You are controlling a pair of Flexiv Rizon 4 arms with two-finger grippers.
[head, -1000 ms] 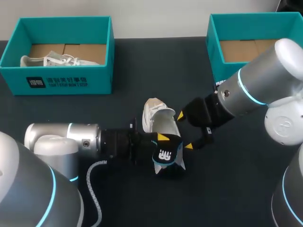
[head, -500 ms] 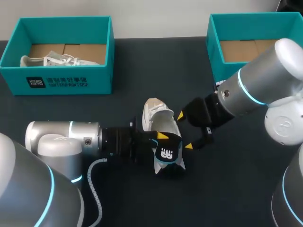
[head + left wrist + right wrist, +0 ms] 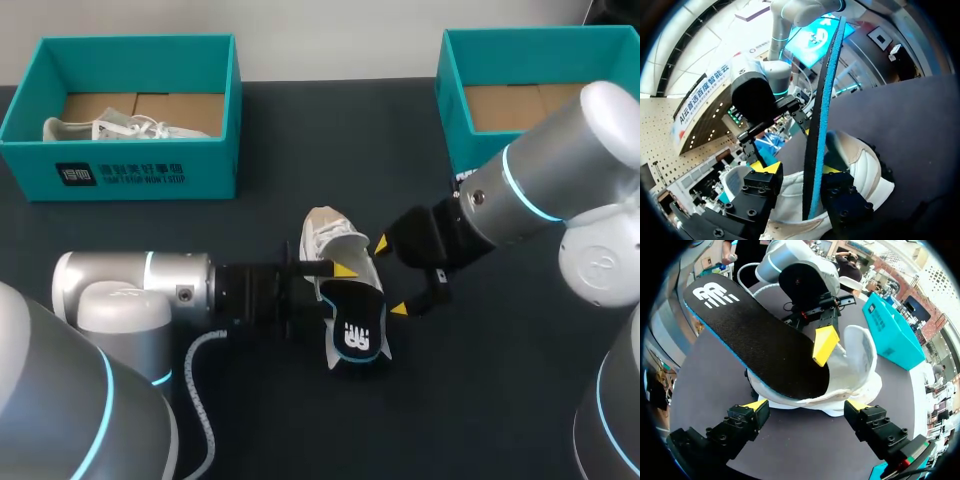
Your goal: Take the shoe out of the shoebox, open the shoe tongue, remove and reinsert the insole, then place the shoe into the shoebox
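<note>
1. Slippage is my main worry. The insole (image 3: 357, 325) has only one end tucked into the shoe (image 3: 328, 240), and its logo end stands clear. The left gripper (image 3: 799, 169) straddles it with fingers spread. Its wrist view shows a gap on the insole's black side, so I judge it is leaning, not held. It could flop onto the table (image 3: 300, 150).
2. The shoe lies near the middle of the table, outside both the left shoebox (image 3: 140, 175) at the far left corner and the right shoebox (image 3: 455, 100) at the far right. The right gripper (image 3: 392, 276) is spread wide, both fingers on the right side of the shoe, and I can see no grip. A push on the insole could slide the shoe away.
3. Pressing down at this slant may also buckle the insole instead of seating it.
4. Against a second ago, the insole has tipped over and shows more of its logo face. The left gripper has shifted towards the far edge. The right arm and the shoe are as they were.
</note>
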